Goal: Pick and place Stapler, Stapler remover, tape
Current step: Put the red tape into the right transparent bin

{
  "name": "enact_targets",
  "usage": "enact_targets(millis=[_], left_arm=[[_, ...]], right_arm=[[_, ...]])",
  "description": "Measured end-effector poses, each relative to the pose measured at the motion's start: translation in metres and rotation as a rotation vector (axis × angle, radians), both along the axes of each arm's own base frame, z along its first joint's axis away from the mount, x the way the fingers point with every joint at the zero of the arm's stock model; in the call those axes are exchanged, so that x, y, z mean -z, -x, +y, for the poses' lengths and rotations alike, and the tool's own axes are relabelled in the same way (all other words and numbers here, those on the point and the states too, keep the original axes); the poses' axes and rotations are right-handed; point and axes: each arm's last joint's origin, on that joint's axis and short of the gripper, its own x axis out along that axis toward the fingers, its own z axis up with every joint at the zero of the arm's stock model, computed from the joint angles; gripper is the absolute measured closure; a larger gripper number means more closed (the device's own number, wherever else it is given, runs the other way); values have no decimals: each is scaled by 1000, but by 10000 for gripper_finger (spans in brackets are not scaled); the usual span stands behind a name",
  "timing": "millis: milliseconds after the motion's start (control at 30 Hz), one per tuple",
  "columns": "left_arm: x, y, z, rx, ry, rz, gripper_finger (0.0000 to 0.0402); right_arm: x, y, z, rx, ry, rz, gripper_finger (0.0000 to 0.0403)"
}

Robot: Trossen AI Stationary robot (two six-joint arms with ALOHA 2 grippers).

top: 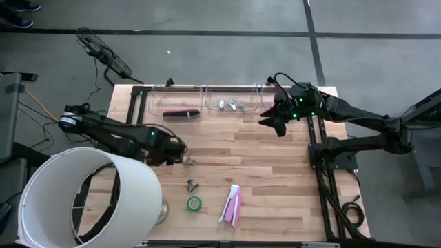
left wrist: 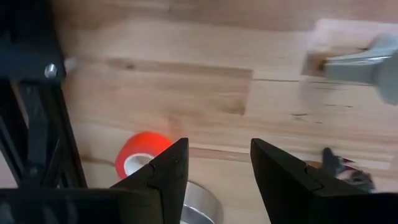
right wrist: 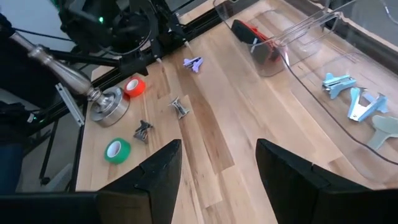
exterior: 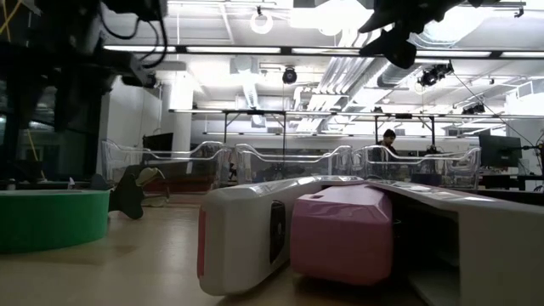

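My left gripper (left wrist: 217, 165) is open and hovers above the red-orange tape roll (left wrist: 140, 155), which lies flat on the table by a silver lamp base (left wrist: 199, 208). In the high view my left gripper (top: 178, 148) is left of the table's middle. My right gripper (right wrist: 217, 168) is open and empty, up in the air near the right tray (top: 265, 103). A green tape roll (top: 194, 203) and a pink-and-white stapler (top: 232, 204) lie near the near edge. A black staple remover (top: 191, 184), a silver one (right wrist: 180, 107) and a purple one (right wrist: 194, 63) lie loose on the table.
Three clear trays stand along the far edge: the left one holds a red-and-black stapler (top: 180, 113), the middle one several staple removers (top: 231, 105). A big white lampshade (top: 83, 200) covers the near-left corner, its metal stem (right wrist: 59, 68) slanting up from the base.
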Motion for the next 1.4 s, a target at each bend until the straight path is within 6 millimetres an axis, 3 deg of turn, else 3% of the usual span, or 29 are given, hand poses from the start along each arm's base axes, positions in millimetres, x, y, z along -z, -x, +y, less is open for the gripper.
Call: enact_targets(millis=[500, 767, 900, 1400], left_arm=[[12, 14, -45, -102, 29, 30, 228], [23, 12, -56, -133, 43, 109, 137], [31, 7, -59, -135, 46, 148, 111], [72, 7, -61, -170, 143, 138, 119]], right_arm=[[0, -2, 5, -35, 17, 0, 206], [0, -2, 5, -35, 17, 0, 206], [0, -2, 5, -35, 17, 0, 206], [0, -2, 6, -53, 7, -4, 206]])
